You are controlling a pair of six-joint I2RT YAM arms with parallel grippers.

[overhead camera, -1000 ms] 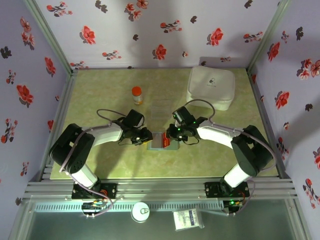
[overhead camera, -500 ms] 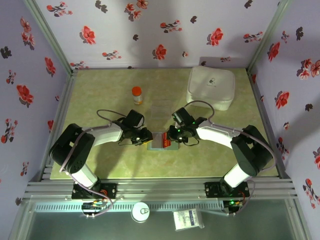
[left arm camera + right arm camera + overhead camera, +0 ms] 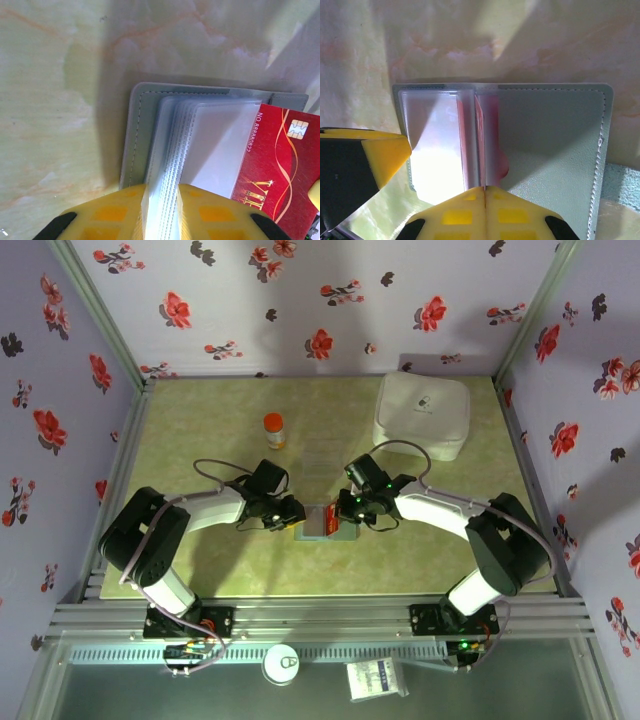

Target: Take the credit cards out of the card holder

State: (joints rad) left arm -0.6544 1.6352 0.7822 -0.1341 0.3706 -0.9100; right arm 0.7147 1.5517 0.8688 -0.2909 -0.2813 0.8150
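The grey-blue card holder (image 3: 315,524) lies open on the table between both grippers. My left gripper (image 3: 161,192) is shut on its stack of clear sleeves (image 3: 172,145), next to the grey cover (image 3: 135,130). A red credit card (image 3: 280,170) with a chip and gold lettering shows to the right of the sleeves. My right gripper (image 3: 484,189) is shut on the edge of that red credit card (image 3: 479,140), which stands on edge above the open cover (image 3: 555,150). From above, the left gripper (image 3: 291,519) and right gripper (image 3: 343,512) flank the holder.
A white bottle with an orange cap (image 3: 273,430) stands at the back left. A big white rounded case (image 3: 422,415) sits at the back right. A clear plastic tray (image 3: 322,455) lies just behind the holder. Flowered walls close in three sides.
My right gripper has closed its fingers onto the red card. From above the red patch is narrower and sits a little further left. The left gripper has held still.
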